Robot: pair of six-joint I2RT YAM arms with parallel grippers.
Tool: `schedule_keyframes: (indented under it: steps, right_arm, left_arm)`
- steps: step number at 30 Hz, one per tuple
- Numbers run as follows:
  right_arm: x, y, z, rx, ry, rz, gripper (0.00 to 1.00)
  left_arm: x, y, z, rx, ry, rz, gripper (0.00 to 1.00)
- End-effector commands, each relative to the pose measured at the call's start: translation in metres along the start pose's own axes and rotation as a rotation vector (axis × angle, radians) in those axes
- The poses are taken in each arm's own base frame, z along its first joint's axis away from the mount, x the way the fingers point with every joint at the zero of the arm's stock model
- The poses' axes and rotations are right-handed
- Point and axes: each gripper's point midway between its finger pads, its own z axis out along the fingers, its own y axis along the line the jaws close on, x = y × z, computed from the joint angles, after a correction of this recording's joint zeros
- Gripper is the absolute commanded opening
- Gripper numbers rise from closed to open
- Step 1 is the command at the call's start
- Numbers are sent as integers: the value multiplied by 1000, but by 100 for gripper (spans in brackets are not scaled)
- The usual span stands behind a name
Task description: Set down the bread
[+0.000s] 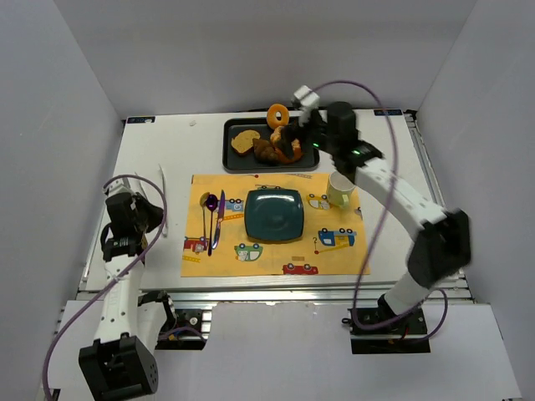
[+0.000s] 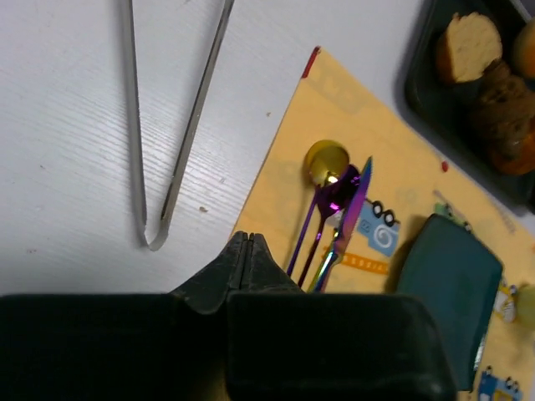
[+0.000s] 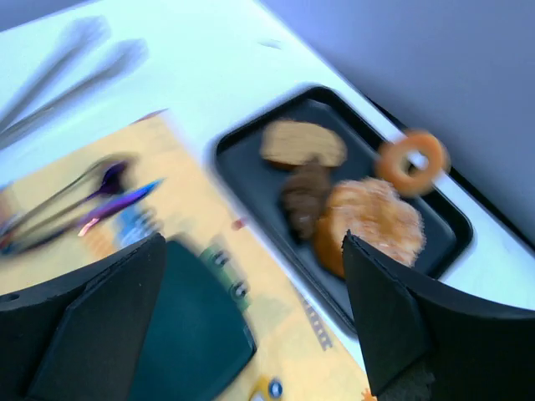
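The bread (image 1: 245, 142) is a small golden-tan toast slice with a brown crust, lying flat at the left of the black tray (image 1: 234, 164). It also shows in the right wrist view (image 3: 303, 144) and the left wrist view (image 2: 468, 46). My right gripper (image 1: 299, 134) hovers over the tray's right part, open and empty (image 3: 253, 251), with the bread ahead of it and apart from its fingers. My left gripper (image 1: 152, 220) is shut with nothing in it (image 2: 247, 238), low over the table by the placemat's left edge.
On the tray with the bread sit a dark lumpy pastry (image 3: 305, 200), a round golden pastry (image 3: 372, 221) and an orange ring donut (image 1: 278, 114). The yellow placemat (image 1: 276, 255) carries a teal square plate (image 1: 273, 214), spoon and knife (image 1: 213, 219) and a mug (image 1: 340, 190). Metal tongs (image 2: 167, 125) lie at the left.
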Motion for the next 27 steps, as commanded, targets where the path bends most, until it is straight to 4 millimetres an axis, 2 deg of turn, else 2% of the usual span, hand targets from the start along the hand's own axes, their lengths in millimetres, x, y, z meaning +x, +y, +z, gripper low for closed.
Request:
schedule_keyframes:
  steps: [1,2,3,4,5,7,9,12,21,23,27]
  right_arm:
    - [19,75,-83,-597,-181,-269,89]
    - [17,87,-111,-644,-242,-354,89]
    - [50,96,-118,-673,-219,-365,89]
    - [57,104,-128,-703,-233,-376,89]
    - [74,115,-142,-750,-237,-389,86]
    - [88,122,-154,-766,-221,-393,83]
    - [103,127,-160,-770,-176,-357,81]
    - [114,126,-164,-750,-135,-332,80]
    - [110,112,-159,-677,-125,-251,82]
    - [109,112,-158,-678,-130,-251,82]
    - [108,109,-158,-669,-130,-245,83]
  left_arm:
    - [-12,0,5,-24,0,30,4]
    - [-7,3,10,-44,37,38,9]
    - [-4,6,13,-51,59,74,37]
    - [2,13,14,-81,95,89,52]
    - [4,18,19,-108,121,105,70]
    - [2,18,23,-103,125,129,78]
    - [0,20,27,-116,136,159,81]
    - [3,26,32,-149,187,192,82]
    - [23,40,56,-193,298,292,82]
    - [18,50,62,-255,290,319,82]
    - [14,53,75,-264,274,346,82]
